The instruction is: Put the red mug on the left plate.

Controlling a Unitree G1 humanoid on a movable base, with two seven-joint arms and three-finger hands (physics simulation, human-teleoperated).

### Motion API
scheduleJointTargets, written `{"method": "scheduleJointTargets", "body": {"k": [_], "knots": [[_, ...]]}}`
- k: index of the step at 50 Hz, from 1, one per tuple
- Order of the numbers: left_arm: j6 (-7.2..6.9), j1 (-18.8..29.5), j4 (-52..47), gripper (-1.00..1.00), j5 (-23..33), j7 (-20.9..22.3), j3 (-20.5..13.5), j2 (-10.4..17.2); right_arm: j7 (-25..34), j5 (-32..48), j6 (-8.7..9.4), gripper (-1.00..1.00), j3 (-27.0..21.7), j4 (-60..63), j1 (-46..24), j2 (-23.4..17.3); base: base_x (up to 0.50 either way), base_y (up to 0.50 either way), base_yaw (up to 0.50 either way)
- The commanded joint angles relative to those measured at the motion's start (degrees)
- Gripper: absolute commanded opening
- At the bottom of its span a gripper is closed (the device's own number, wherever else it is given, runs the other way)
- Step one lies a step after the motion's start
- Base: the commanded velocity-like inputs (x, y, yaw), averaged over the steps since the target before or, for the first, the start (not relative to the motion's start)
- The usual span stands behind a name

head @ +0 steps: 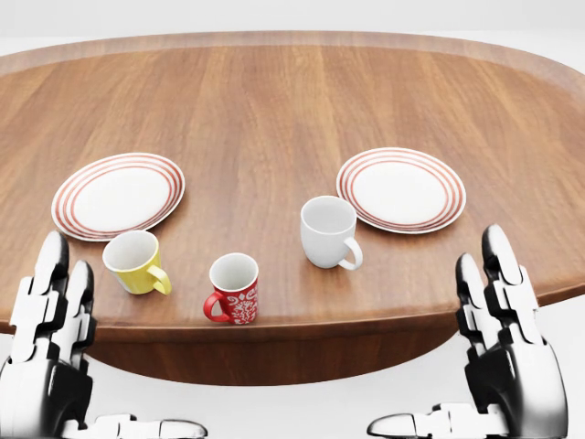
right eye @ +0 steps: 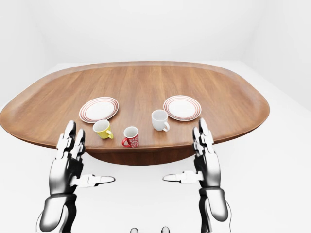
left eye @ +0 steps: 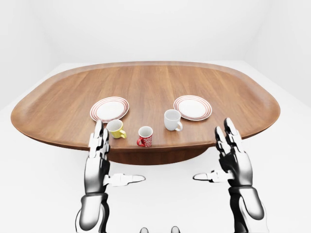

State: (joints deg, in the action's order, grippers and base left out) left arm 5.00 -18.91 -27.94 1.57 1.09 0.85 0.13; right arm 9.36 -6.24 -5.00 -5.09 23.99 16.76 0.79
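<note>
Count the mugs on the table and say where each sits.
3, none hidden. In the head view: yellow mug lower left, below the left plate; red mug bottom centre; white mug beside the right plate.

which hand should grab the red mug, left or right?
Probably left. The red mug sits left of centre, nearer the open left hand, and the left plate is on that side. The right hand would have to cross over.
</note>
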Motion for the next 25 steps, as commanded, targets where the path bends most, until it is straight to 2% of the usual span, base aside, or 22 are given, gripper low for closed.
{"method": "scheduleJointTargets", "body": {"k": [1, 10, 25], "knots": [[0.0, -10.5, -13.1, 1.0, 1.3, -0.4, 1.2, -0.2, 7.9, -5.4, 0.0, 1.0, -5.1, 12.9, 11.3, 3.3, 0.0, 0.0, 0.0], [0.0, -9.4, -11.9, 1.0, 2.1, -0.3, 1.7, 0.0, 11.0, -6.7, 0.0, 1.0, -5.7, 11.8, 9.9, 4.4, 0.0, 0.0, 0.0], [0.0, -8.1, -10.5, 1.0, 1.0, 0.2, 0.8, -0.3, 11.3, -5.2, 0.0, 1.0, -5.7, 12.2, 10.4, 4.7, 0.0, 0.0, 0.0]]}}
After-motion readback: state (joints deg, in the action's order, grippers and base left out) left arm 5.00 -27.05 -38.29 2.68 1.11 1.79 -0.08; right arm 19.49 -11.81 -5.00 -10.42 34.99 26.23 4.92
